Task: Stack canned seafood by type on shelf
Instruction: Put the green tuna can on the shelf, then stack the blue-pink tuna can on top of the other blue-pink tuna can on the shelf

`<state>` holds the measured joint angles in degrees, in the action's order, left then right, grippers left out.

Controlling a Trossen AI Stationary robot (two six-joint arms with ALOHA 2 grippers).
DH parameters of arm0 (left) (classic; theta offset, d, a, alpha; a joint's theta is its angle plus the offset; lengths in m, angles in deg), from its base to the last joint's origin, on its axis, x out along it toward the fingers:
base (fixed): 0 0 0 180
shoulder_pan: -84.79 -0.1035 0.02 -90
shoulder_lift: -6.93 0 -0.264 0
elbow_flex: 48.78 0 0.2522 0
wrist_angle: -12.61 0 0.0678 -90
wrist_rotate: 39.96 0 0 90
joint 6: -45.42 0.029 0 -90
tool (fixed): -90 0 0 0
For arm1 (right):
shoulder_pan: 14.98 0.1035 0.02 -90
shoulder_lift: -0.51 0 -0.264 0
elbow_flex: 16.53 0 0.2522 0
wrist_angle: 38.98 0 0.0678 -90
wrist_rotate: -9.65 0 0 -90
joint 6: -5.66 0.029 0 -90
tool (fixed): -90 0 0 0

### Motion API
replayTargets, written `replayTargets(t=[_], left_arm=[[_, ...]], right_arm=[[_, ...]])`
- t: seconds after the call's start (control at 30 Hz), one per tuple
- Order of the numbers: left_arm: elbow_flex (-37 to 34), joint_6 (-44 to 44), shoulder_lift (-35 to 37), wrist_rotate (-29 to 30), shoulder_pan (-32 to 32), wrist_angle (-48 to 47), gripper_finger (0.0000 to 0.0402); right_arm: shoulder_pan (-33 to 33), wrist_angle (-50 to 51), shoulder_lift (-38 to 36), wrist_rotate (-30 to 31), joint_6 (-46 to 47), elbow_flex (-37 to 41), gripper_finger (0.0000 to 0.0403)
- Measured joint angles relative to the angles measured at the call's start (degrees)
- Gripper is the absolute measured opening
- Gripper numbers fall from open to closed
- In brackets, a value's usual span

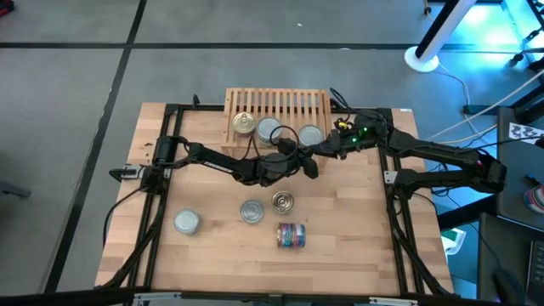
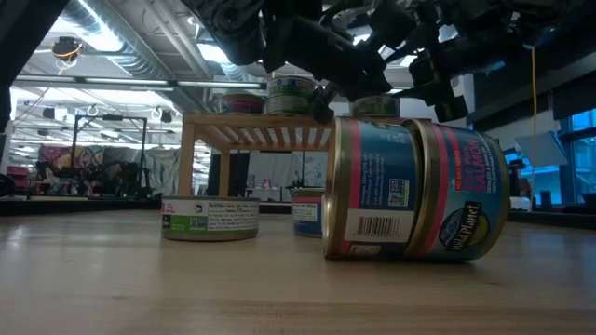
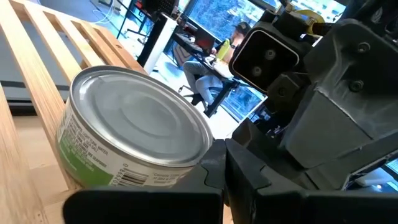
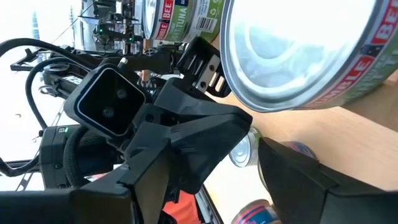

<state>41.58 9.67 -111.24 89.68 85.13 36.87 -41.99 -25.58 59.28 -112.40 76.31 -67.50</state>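
Observation:
The light-wood shelf point(image 1: 289, 104) stands at the table's far edge with four tins on its slats: a gold-lidded one point(image 1: 244, 125), a stack of two and a single silver-lidded one. My left gripper point(image 1: 286, 146) reaches in from the left and is shut. A green-labelled silver-lidded tin point(image 3: 137, 124) sits just ahead of its fingers point(image 3: 249, 180). My right gripper point(image 1: 308, 163) comes from the right, open, crossing close by the left one, beside the same green-labelled tin point(image 4: 298, 50). Three tins point(image 1: 187, 222) point(image 1: 252, 211) point(image 1: 283, 201) stand on the table. My left gripper stands shut at the near side of the green-labelled tin point(image 3: 186, 165), which rests upright on the shelf slats. I cannot tell whether a finger touches the tin's wall. My right gripper touches nothing that shows.
Two blue-red labelled tins point(image 1: 291, 235) lie on their sides end to end near the table's front, large in the low view point(image 2: 414, 186). The two arms crowd each other in front of the shelf. The black frame rails point(image 1: 161, 195) run along both sides of the table.

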Motion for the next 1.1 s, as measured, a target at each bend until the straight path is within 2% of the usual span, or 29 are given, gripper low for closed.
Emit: replayTargets(t=[0.17, 0.4, 0.7, 0.93, 1.1], left_arm=[[0.00, -0.13, 0.00, 0.07, 0.00, 0.42, 0.0001], [0.00, 0.29, 0.00, 0.14, 1.38, 0.77, 0.0001], [0.00, 2.94, 0.02, 0.09, 3.85, 1.68, 0.0001], [-0.01, 4.10, 0.16, 0.02, 5.57, 1.59, 0.0001], [-0.04, 9.04, 2.64, -0.23, 7.57, 0.14, 0.0001]], right_arm=[[-0.01, 0.02, -0.02, 0.18, -0.68, 0.00, 0.0244], [-0.02, 0.07, -0.02, 5.81, -2.96, 0.00, 0.0244], [-0.02, 0.07, -0.02, 8.43, -3.66, 0.00, 0.0244], [-0.02, 0.09, -0.20, 4.08, -3.69, 0.00, 0.0244], [-0.02, 0.44, -2.60, 3.99, -6.38, -0.02, 0.0244]])
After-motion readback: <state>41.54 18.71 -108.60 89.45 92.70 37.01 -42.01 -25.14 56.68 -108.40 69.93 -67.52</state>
